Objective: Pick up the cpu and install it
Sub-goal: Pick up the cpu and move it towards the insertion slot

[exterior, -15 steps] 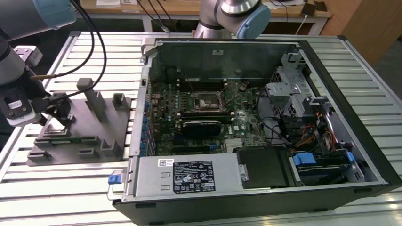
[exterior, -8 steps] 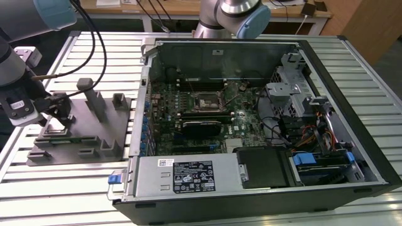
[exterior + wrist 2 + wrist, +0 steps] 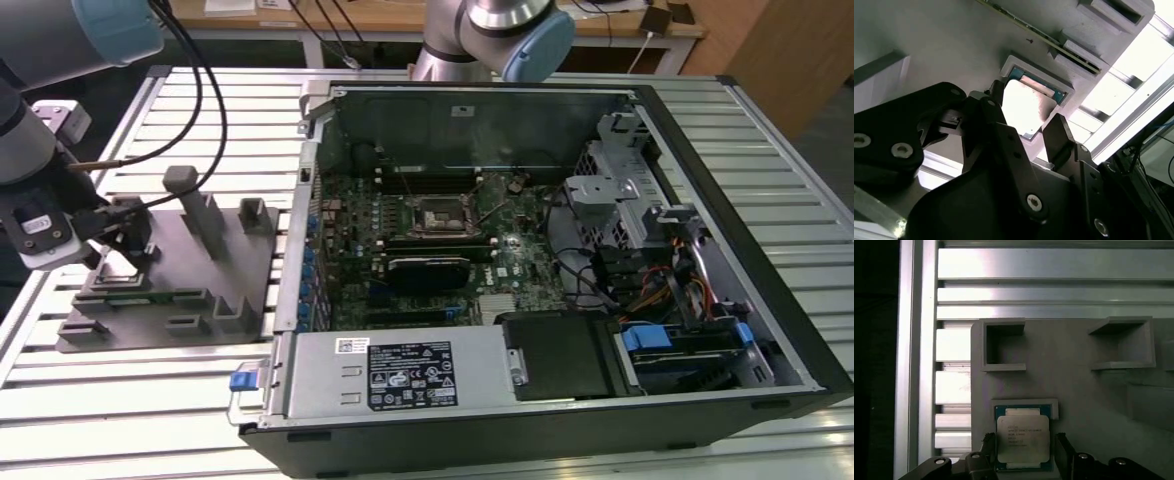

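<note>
The cpu (image 3: 1022, 436) is a small square chip with a silvery top. It lies flat in a shallow pale-rimmed recess of the grey tray (image 3: 1079, 395). My gripper (image 3: 1024, 452) hangs low over it, open, with one black finger (image 3: 1063, 455) on each side of the chip. The second wrist view shows the cpu (image 3: 1026, 102) glaring bright between the same fingers (image 3: 1056, 135), with a gap on at least one side. In the exterior view my gripper (image 3: 118, 245) stands over the tray (image 3: 174, 290) at the exterior view's left.
An open computer case (image 3: 747, 230) lies at the exterior view's right, with the silvery socket frame (image 3: 445, 215) mid-motherboard and a black finned block (image 3: 430, 270) below it. Grey posts (image 3: 200, 215) rise from the tray. Cables (image 3: 200, 90) trail from the arm above the slatted metal table (image 3: 134, 420).
</note>
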You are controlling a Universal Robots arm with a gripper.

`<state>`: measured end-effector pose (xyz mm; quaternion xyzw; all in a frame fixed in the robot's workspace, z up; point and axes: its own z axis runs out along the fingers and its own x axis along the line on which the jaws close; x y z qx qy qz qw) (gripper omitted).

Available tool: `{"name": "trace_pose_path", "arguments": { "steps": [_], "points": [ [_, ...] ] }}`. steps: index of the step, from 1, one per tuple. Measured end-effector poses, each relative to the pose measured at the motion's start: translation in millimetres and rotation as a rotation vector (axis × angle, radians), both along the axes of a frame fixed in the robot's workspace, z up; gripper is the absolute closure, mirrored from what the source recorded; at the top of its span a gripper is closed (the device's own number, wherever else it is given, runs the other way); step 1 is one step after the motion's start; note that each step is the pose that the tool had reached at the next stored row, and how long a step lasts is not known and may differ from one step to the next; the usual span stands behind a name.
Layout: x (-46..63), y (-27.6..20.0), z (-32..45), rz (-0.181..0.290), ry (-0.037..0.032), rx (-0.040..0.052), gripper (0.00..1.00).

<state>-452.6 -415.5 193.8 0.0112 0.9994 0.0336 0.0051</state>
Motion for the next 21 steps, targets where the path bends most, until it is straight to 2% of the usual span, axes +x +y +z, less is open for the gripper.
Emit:
{"name": "trace_pose_path", "arguments": {
  "steps": [9,17,21],
  "points": [
    [0.0,0.0,-5.5,0.000,0.0002,-0.0001,0.41],
    [0.0,0.0,-7.4,0.000,0.0001,0.0001,0.41],
    [0.0,0.0,-8.0,0.001,0.0001,0.0086,0.41]
  ]
}}
